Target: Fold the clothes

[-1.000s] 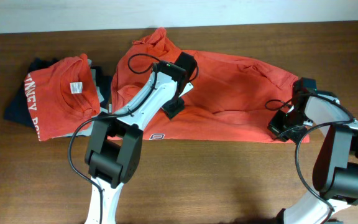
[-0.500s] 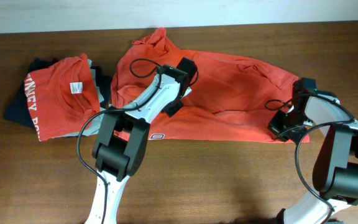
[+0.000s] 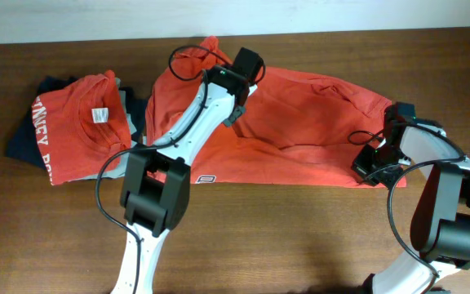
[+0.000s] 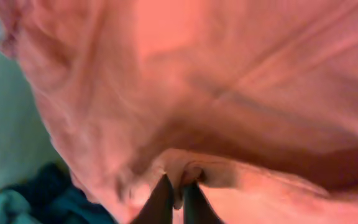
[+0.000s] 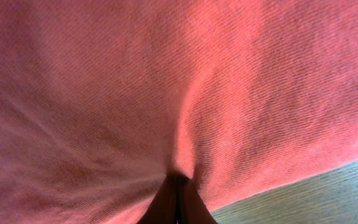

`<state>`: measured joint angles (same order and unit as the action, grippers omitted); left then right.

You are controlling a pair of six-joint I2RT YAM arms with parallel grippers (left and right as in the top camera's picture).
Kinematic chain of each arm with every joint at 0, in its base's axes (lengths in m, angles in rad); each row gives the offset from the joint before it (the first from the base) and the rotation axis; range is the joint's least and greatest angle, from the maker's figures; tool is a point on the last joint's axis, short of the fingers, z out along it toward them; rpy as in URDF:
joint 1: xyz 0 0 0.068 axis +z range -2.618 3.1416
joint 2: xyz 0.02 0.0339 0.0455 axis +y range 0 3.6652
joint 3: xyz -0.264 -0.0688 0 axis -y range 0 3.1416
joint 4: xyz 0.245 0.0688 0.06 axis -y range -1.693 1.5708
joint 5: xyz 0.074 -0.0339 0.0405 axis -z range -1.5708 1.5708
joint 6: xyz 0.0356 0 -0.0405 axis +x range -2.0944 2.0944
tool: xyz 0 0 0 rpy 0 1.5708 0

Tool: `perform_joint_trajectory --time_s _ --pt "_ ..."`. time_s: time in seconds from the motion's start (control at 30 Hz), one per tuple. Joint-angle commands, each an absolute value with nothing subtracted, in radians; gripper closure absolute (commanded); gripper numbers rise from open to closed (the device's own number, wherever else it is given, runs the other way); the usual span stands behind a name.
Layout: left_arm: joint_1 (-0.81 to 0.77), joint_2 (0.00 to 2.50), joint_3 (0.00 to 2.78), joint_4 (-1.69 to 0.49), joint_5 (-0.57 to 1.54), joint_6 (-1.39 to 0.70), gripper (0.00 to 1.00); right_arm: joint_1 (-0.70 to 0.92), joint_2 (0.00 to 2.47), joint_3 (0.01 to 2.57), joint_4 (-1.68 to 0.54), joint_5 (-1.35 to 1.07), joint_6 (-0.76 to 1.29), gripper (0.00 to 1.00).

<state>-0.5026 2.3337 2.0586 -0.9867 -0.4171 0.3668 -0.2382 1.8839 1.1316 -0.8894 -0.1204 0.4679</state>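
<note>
- right gripper (image 3: 374,169) nearest, at the right edge, clamped tight on the hem of the spread orange-red t-shirt (image 3: 308,122).
- that t-shirt lying open across the middle of the desk (image 3: 300,237).
- left gripper (image 3: 235,114) farther back, fingers nearly together, pinching a raised fold of the same t-shirt.
- off to the left, folded t-shirt (image 3: 76,135) stacked on a navy garment (image 3: 23,143).

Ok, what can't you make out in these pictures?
Overhead: wrist housings hide where the left gripper and right gripper pinch the spread T-shirt.
Overhead: lettering on the folded T-shirt is cut off by its fold.
Left wrist: blur leaves the dark garments at bottom left unidentifiable.
Right wrist: cloth fills the frame; only a corner of the table shows.
</note>
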Motion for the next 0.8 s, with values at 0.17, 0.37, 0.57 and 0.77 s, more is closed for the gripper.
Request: perform_joint_trajectory --time_s 0.17,0.37,0.57,0.77 --pt "-0.472 2.343 2.072 -1.049 -0.400 0.390 0.05 -0.242 1.923 1.096 -0.894 0.000 0.480 0.96" --pt "-0.468 2.343 2.109 -1.257 -0.337 0.281 0.15 -0.242 1.923 1.096 -0.894 0.000 0.480 0.96" --pt "-0.464 2.361 2.048 -1.195 -0.278 0.297 0.34 -0.242 1.923 1.096 -0.894 -0.008 0.480 0.96" --pt "-0.454 2.396 2.012 -1.065 -0.314 0.305 0.52 -0.242 1.923 1.096 -0.894 -0.015 0.480 0.96"
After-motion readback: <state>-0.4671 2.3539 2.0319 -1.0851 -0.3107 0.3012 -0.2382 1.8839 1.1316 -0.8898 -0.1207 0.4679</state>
